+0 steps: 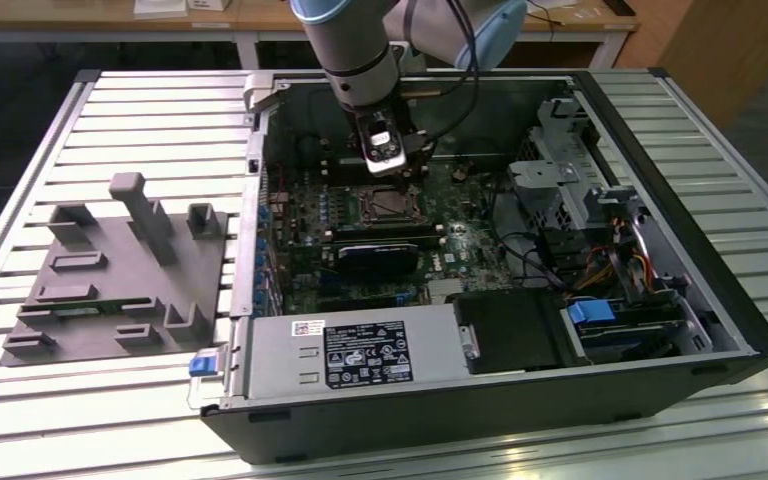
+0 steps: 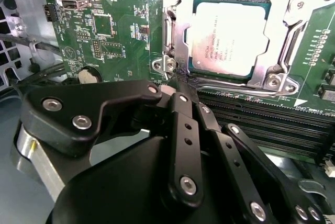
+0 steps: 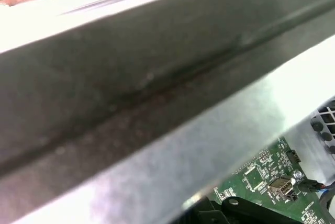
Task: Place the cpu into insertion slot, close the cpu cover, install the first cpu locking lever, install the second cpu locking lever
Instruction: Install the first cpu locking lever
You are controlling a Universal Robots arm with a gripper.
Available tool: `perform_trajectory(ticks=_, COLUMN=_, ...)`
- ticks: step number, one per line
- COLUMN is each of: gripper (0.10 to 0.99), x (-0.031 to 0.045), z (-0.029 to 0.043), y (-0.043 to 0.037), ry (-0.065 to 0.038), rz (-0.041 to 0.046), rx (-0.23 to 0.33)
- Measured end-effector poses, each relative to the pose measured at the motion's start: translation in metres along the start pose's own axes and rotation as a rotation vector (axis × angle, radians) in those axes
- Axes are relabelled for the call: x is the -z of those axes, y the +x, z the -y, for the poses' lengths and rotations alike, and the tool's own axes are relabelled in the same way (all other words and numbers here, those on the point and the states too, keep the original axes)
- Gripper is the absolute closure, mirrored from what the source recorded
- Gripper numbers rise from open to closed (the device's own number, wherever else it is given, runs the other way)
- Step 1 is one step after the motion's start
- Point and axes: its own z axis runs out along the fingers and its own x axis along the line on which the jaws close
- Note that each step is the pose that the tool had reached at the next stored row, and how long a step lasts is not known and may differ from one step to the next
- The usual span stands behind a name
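Note:
The cpu (image 2: pixel 227 38), a silvery square chip, lies in the insertion slot (image 1: pixel 381 205) on the green motherboard (image 2: pixel 112 30). The cpu cover (image 2: pixel 282 35), a silver frame with a square window, lies flat over the chip's edges. Thin metal lever rods (image 2: pixel 168 35) run along the frame's sides; whether they are latched I cannot tell. My gripper (image 2: pixel 183 92) has its black fingers (image 2: pixel 180 130) drawn together, shut on nothing, with the tips close to a corner of the socket. In the exterior view my gripper (image 1: pixel 387 172) hangs just behind the socket, inside the case.
The open computer case (image 1: pixel 678 160) lies on a slatted metal table (image 1: pixel 144 110). Long black memory slots (image 2: pixel 261 124) run beside the socket. A power supply (image 1: pixel 344 350), drive cages and cables (image 1: pixel 598 270) crowd the case. A grey fixture block (image 1: pixel 117 270) stands on the exterior view's left. The case wall (image 3: pixel 131 88) is close.

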Motion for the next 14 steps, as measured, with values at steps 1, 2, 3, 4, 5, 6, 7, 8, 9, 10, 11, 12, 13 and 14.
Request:
perform_trajectory(ticks=1, gripper=0.984, x=0.0, z=0.0, y=0.0, ry=0.0, rz=0.0, rx=0.0)
perform_trajectory(ticks=2, gripper=0.984, x=0.0, z=0.0, y=0.0, ry=0.0, rz=0.0, rx=0.0)
perform_trajectory(ticks=3, gripper=0.984, x=0.0004, z=-0.0001, y=-0.0001, ry=0.0, rz=0.0, rx=0.0)
perform_trajectory(ticks=4, gripper=0.984, x=0.0009, z=-0.0002, y=-0.0003, ry=0.0, rz=0.0, rx=0.0)
perform_trajectory(ticks=5, gripper=0.984, x=0.0017, z=-0.0004, y=-0.0005, ry=0.0, rz=0.0, rx=0.0)
perform_trajectory(ticks=6, gripper=0.984, x=0.0029, z=-0.0007, y=-0.0008, ry=0.0, rz=0.0, rx=0.0)
perform_trajectory(ticks=7, gripper=0.984, x=0.0043, z=-0.001, y=-0.0012, ry=0.0, rz=0.0, rx=0.0)
perform_trajectory(ticks=8, gripper=0.984, x=0.0058, z=-0.0013, y=-0.0016, ry=0.0, rz=0.0, rx=0.0)
perform_trajectory(ticks=9, gripper=0.984, x=0.0073, z=-0.0017, y=-0.002, ry=0.0, rz=0.0, rx=0.0)
perform_trajectory(ticks=10, gripper=0.984, x=0.0089, z=-0.0021, y=-0.0024, ry=0.0, rz=0.0, rx=0.0)
perform_trajectory(ticks=11, gripper=0.984, x=0.0106, z=-0.0025, y=-0.0029, ry=0.0, rz=-0.0001, rx=0.0)
perform_trajectory(ticks=12, gripper=0.984, x=0.0123, z=-0.0029, y=-0.0034, ry=0.0, rz=0.0, rx=0.0)
perform_trajectory(ticks=13, gripper=0.984, x=0.014, z=-0.0033, y=-0.0038, ry=0.0, rz=0.0, rx=0.0)
perform_trajectory(ticks=14, gripper=0.984, x=0.0159, z=-0.0037, y=-0.0044, ry=0.0, rz=0.0, rx=0.0)
